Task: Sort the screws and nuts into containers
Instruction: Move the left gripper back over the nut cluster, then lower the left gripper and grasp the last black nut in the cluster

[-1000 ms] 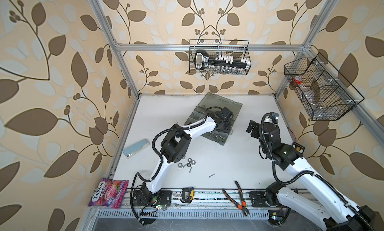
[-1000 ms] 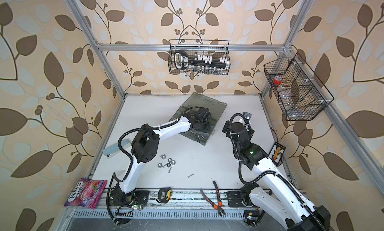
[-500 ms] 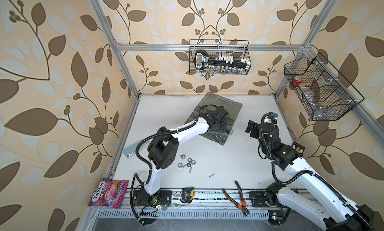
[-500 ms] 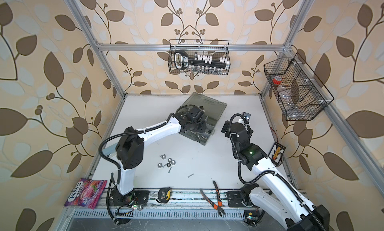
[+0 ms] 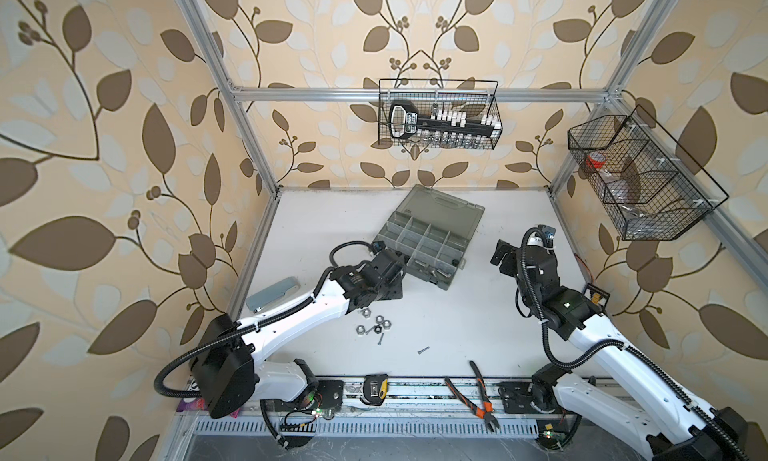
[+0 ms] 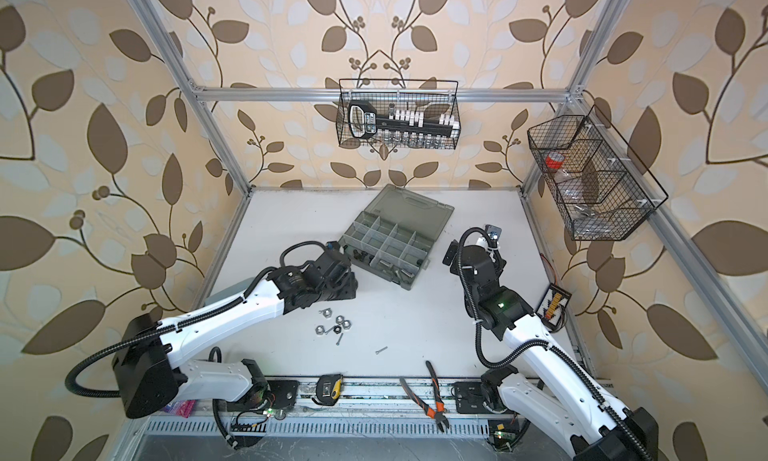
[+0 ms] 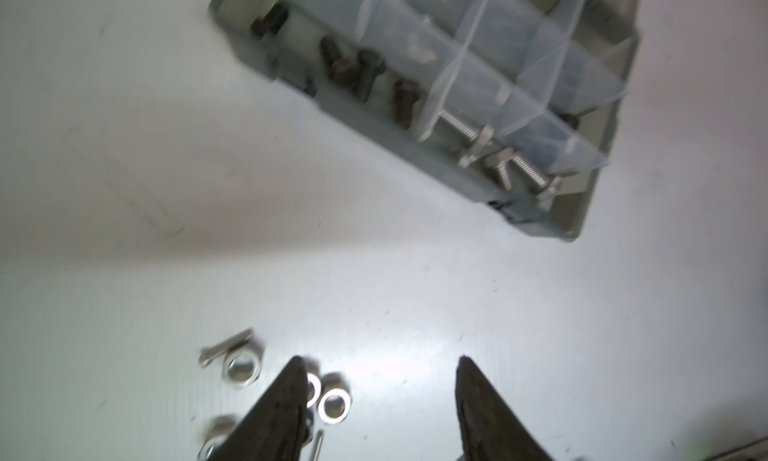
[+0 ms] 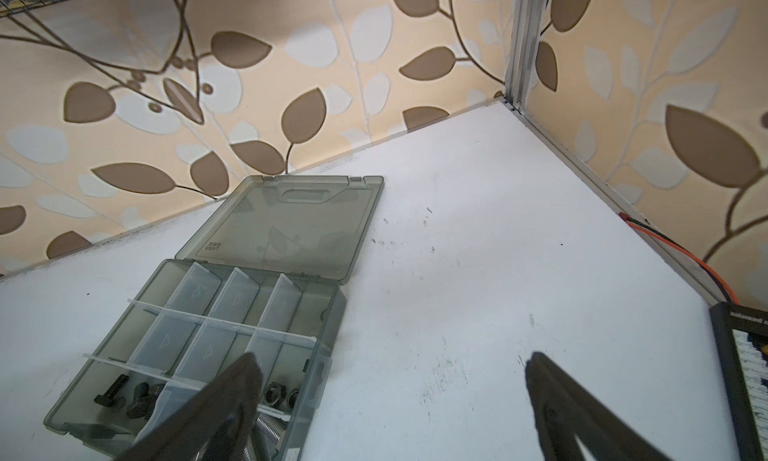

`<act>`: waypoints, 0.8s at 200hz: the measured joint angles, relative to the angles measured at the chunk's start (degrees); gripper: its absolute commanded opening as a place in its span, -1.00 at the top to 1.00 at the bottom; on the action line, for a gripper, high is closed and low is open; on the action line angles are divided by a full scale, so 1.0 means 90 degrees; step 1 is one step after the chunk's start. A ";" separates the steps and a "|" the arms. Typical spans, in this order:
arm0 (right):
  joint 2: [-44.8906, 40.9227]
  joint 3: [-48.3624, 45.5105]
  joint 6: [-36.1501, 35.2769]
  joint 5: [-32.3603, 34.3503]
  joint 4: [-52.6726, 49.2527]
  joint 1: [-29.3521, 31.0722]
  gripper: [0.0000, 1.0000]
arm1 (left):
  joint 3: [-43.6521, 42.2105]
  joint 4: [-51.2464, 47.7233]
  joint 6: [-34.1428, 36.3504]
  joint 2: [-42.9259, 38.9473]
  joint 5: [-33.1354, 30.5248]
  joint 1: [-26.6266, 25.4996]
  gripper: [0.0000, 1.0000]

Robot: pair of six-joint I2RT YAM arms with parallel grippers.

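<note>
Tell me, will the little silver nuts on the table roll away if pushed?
Probably not: the nuts lie flat on the table, so they'd likely slide. Shiny and low, they may slip when pinched.

both top views: bright, even, diffuse light; white table (image 5: 457, 313) near blown out mid-frame, shadows faint. rails (image 5: 415, 94) bow twd frame edges (wide-angle). left wrist: motion blur, organiser box (image 7: 365, 116) + nuts (image 7: 332, 393) smeared, broad grey shadow on table. right wrist: sharp bkgd, fingers (image 8: 208, 417) out of focus.
</note>
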 measured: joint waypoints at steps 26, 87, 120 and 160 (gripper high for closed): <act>0.0005 -0.0007 0.0007 -0.0002 0.0029 0.0000 -0.99 | -0.0648 -0.0495 -0.0656 -0.0515 0.0005 0.0000 -0.30; 0.0049 -0.0097 0.0024 -0.0002 0.0056 0.0000 -0.99 | -0.1054 -0.0748 -0.1302 -0.0517 0.0267 -0.0131 0.00; 0.0100 -0.0100 0.0024 -0.0002 0.0066 0.0000 -0.99 | -0.1052 -0.0641 -0.1350 -0.0051 0.0425 -0.0389 0.14; 0.0121 -0.0100 0.0024 0.0000 0.0070 0.0000 -0.99 | -0.1047 -0.0542 -0.1341 0.0440 0.0534 -0.0539 0.19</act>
